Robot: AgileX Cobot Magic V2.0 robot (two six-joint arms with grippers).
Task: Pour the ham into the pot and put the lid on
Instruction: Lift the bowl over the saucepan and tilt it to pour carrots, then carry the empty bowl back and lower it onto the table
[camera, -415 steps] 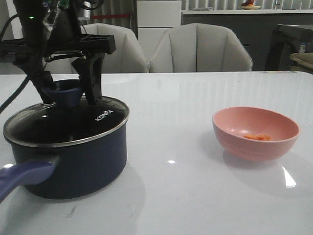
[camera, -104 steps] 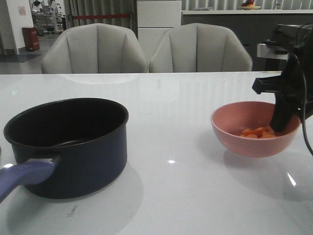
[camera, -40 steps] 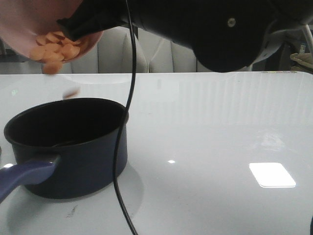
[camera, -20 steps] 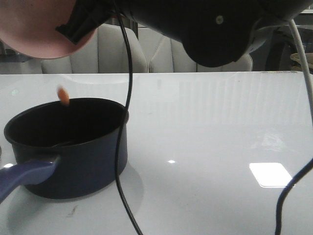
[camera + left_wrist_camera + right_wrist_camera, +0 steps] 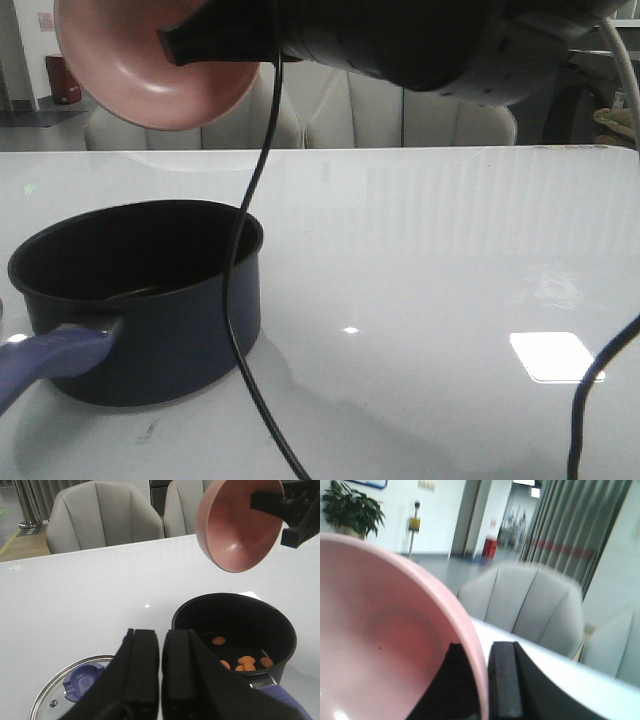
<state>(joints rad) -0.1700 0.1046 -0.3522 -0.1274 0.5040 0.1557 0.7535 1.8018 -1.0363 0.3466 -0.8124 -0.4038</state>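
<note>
Both end effectors: right (image 5: 482, 690) clamps tilted pink bowl (image 5: 150, 70) rim | left (image 5: 160, 665) closed, empty

looking like a showroom or demo hall in an office-type building rather than a home kitchen; sitting at a wide glossy white table (image 5: 430, 250) with two grey padded shell chairs (image 5: 405, 105) drawn up behind it; showing a white cabinet and dark counter further back; opening onto a long corridor with pale walls, grey pleated curtains (image 5: 570, 527) crossed by a red band, a potted plant (image 5: 352, 510), a red bin (image 5: 62, 78) and a yellow floor sign (image 5: 414, 524); hinting at staged cooking only through cookware on the bare tabletop
</note>
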